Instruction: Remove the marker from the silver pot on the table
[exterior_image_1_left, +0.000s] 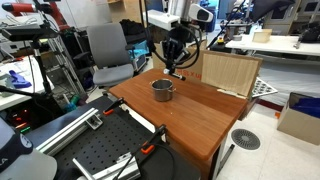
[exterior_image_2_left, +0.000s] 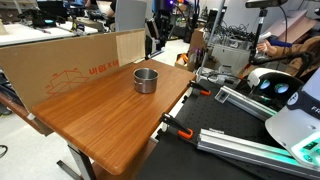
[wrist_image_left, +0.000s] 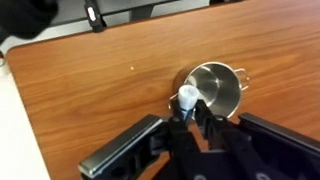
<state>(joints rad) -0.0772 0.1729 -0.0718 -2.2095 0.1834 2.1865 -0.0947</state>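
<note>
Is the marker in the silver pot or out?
Out. In the wrist view the gripper holds the marker above the silver pot, whose inside looks empty.

grey office chair (exterior_image_1_left: 108, 50) and white desks (exterior_image_1_left: 275, 45) stand on a pale tiled floor (exterior_image_1_left: 270, 155).

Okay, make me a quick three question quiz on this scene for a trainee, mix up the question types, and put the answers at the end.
1. True or false: the silver pot lies tipped on its side.
2. In the wrist view, where is the marker? A: between the fingers of the gripper. B: lying flat on the wood, far from the fingers. C: out of view.
3. Short answer: what does the pot stand on?

Key: 1 false, it stands upright. 2 A. 3 the reddish-brown table.
</note>
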